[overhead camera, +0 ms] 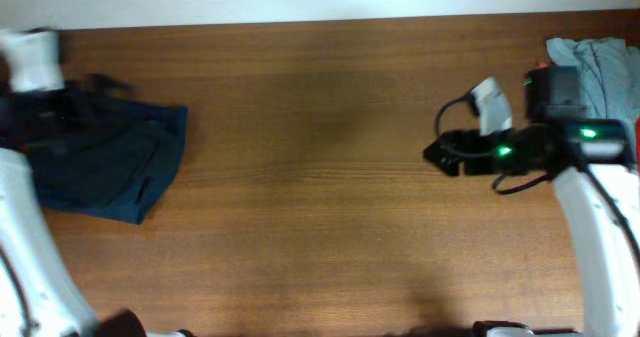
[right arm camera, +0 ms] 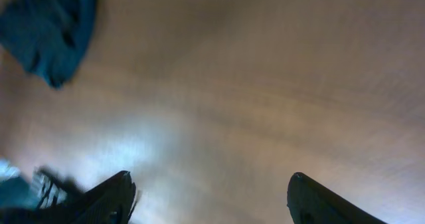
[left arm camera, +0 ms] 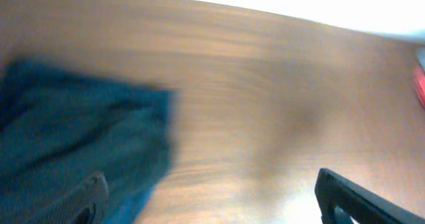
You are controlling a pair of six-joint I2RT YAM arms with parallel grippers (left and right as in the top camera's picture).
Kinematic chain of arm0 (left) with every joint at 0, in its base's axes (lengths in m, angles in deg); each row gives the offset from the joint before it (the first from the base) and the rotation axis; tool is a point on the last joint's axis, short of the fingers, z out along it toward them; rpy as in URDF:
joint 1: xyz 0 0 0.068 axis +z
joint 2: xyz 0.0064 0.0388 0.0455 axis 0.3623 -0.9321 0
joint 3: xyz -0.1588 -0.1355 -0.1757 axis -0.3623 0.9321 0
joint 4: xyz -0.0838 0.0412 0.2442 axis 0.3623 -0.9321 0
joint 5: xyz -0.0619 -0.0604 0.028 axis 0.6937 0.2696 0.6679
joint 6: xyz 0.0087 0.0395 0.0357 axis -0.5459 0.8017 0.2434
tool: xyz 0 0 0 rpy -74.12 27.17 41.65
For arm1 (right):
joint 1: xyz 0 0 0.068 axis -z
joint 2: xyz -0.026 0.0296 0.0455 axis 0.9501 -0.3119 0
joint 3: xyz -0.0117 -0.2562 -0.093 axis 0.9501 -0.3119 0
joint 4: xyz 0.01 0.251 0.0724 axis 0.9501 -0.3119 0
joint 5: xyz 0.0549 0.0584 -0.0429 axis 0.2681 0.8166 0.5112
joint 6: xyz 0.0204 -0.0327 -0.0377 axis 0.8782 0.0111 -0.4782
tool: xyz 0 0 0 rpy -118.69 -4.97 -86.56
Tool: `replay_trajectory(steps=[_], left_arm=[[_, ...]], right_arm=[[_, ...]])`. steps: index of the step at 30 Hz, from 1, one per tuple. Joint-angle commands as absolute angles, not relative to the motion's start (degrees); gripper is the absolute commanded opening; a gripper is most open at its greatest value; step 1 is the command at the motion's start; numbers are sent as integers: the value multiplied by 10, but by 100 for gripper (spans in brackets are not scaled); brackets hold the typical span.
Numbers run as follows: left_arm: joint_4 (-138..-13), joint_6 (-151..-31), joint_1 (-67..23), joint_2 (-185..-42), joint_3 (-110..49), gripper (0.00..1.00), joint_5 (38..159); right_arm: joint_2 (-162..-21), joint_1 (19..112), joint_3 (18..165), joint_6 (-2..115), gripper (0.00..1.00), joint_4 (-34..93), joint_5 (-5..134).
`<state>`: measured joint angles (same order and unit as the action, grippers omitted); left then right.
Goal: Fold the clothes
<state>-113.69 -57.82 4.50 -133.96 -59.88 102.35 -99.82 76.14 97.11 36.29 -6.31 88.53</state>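
The black T-shirt with the white swoosh is out of view in all frames. My left gripper (overhead camera: 70, 112) hovers over the far edge of a folded dark navy-blue garment (overhead camera: 120, 167) at the left of the table. Its fingers are spread wide and empty in the left wrist view (left arm camera: 212, 204), one finger over the navy garment (left arm camera: 66, 137). My right gripper (overhead camera: 440, 155) points left over bare wood at the right. It is open and empty in the right wrist view (right arm camera: 212, 197).
A light grey garment (overhead camera: 600, 62) lies at the far right corner, with a bit of red (left arm camera: 420, 84) beside it. The navy garment also shows in the right wrist view (right arm camera: 50, 24). The wooden table (overhead camera: 320, 177) runs between the arms.
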Motion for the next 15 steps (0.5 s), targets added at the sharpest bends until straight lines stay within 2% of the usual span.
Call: replay_trajectory(steps=[1,3,5,9,15], left_arm=[[-1165,-486,-145,-1256,-605,99,859],[-1158,-526,-204,-1224,-605,99,745],[-1165,-562,-250,-1183,-605,99,654],[-1184,-566,-280,-1135,-605,99,661],[-1184,-566,-281,-1102,-605,99,661]], right_arm=[[-893,778,1059,335,82,-51,885],[-852,778,1062,333,99,-27,885],[-819,779,1062,333,99,-9,885],[-788,778,1062,333,98,-11,885],[-785,778,1062,333,99,-11,885]])
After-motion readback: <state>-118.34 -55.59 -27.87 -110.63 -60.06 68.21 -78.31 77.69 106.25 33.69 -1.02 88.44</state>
